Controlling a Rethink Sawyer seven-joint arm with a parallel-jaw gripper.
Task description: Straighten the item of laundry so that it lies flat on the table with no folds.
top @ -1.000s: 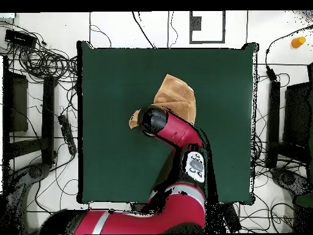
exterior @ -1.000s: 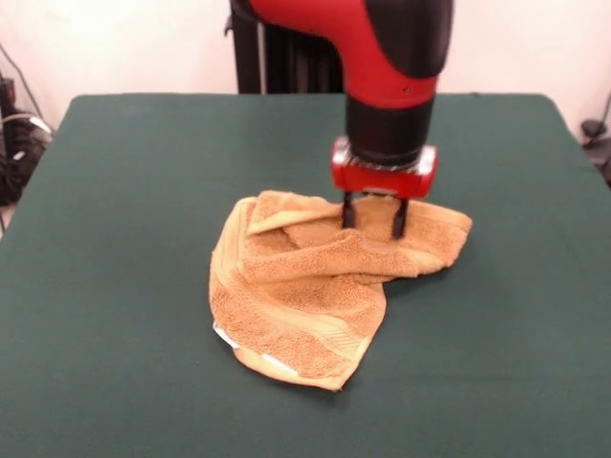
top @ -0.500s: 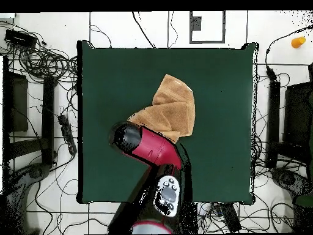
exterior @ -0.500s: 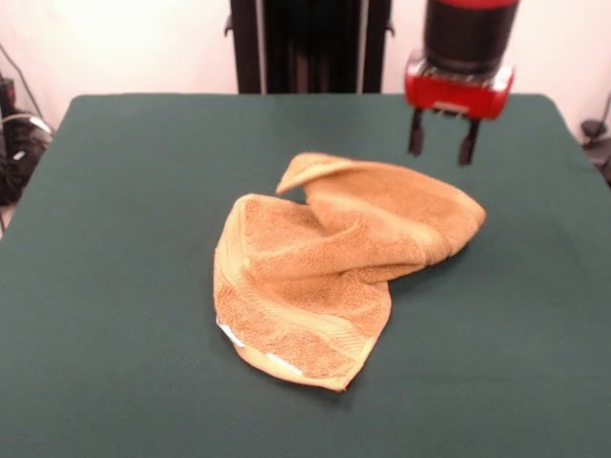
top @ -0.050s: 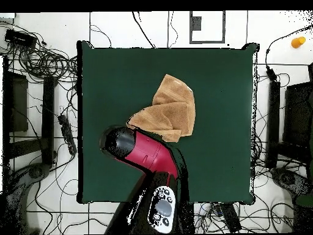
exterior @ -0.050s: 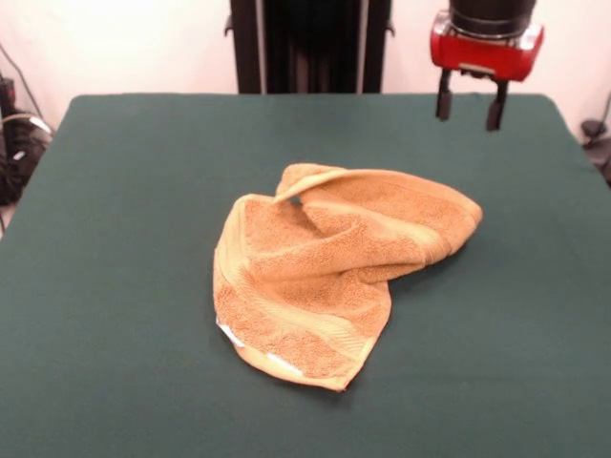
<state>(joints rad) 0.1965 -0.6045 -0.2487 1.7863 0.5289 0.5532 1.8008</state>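
Observation:
The golden-orange towel [exterior @ -0.050s: 325, 267] lies crumpled and folded over itself near the middle of the dark green table [exterior @ -0.050s: 115, 239], with a white tag at its near edge. From overhead the towel [top @ -0.050s: 171, 110] shows as a folded wedge on the table [top @ -0.050s: 226, 92]. My gripper [exterior @ -0.050s: 469, 105] hangs open in the air above and to the right of the towel, holding nothing. In the overhead view the red arm [top @ -0.050s: 143, 153] hides the gripper.
Cables and black equipment [top @ -0.050s: 36, 92] lie on the floor around the table. A dark stand [exterior @ -0.050s: 305, 43] rises behind the table's far edge.
The gripper let go of the towel, rose and moved away to the right and back. The towel's released fold dropped and spread a little.

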